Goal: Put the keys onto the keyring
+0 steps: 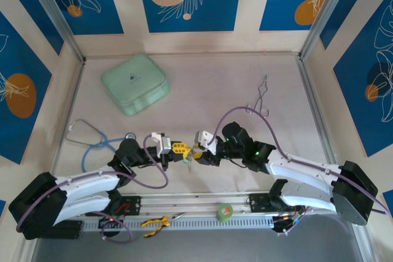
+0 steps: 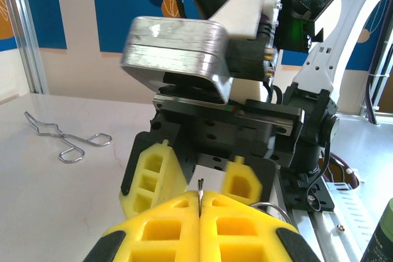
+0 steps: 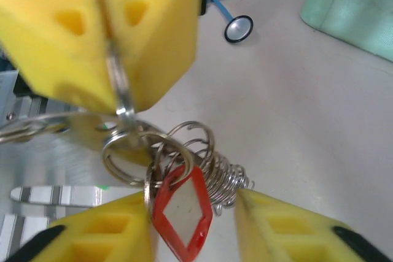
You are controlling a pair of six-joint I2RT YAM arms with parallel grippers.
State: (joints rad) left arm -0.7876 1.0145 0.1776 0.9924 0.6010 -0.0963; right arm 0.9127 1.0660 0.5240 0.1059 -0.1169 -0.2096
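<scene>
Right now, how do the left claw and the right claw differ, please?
The left claw is shut; the right claw has its fingers apart. The left claw pinches a thin metal piece; the right claw flanks the red key tag and wire coil, grip unclear. Both have yellow fingers and face each other.

Left pincer (image 2: 199, 199) shut, facing the parted right pincer (image 3: 194, 213).

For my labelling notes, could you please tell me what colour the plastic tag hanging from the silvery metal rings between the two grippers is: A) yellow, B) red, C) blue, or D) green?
B: in the right wrist view, the plastic tag hanging from the silvery metal rings has a red frame around a clear window.
</scene>
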